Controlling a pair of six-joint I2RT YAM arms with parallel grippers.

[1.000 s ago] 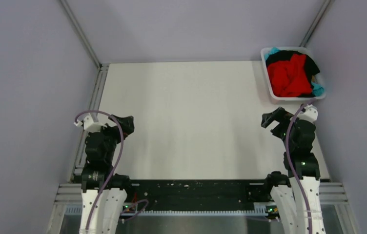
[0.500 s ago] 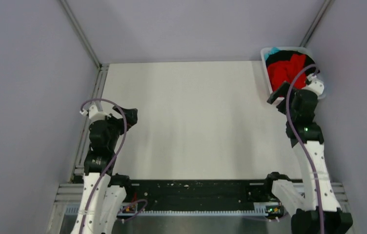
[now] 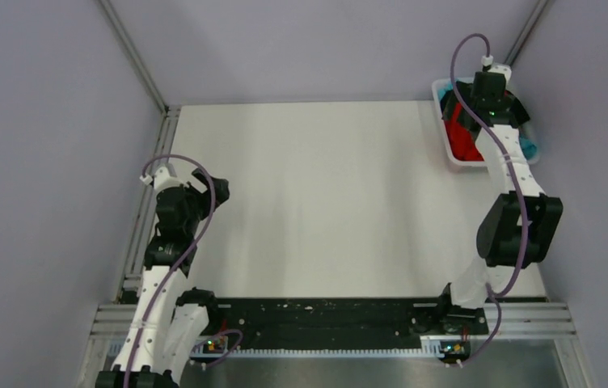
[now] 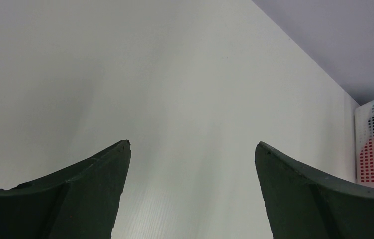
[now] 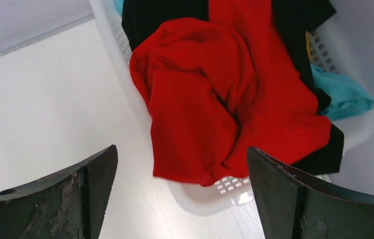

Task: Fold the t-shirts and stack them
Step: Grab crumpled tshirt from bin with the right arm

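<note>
Since a second ago our right arm has stretched from the near right side of the flat white table (image 3: 325, 202) to the far right corner, so our right gripper (image 5: 180, 149) now hangs above the crumpled bright red cloth t-shirt (image 5: 210, 99) with its jaws spread wide and nothing between them. We see that shirt heaped in the white perforated plastic tub (image 5: 200, 196), on top of the black cloth t-shirt (image 5: 294, 30), with the teal cloth t-shirt (image 5: 341, 94) peeking out at the tub's right edge. Our left gripper (image 4: 192, 143), likewise spread and empty, hovers over the table at the near left, barely shifted
</note>
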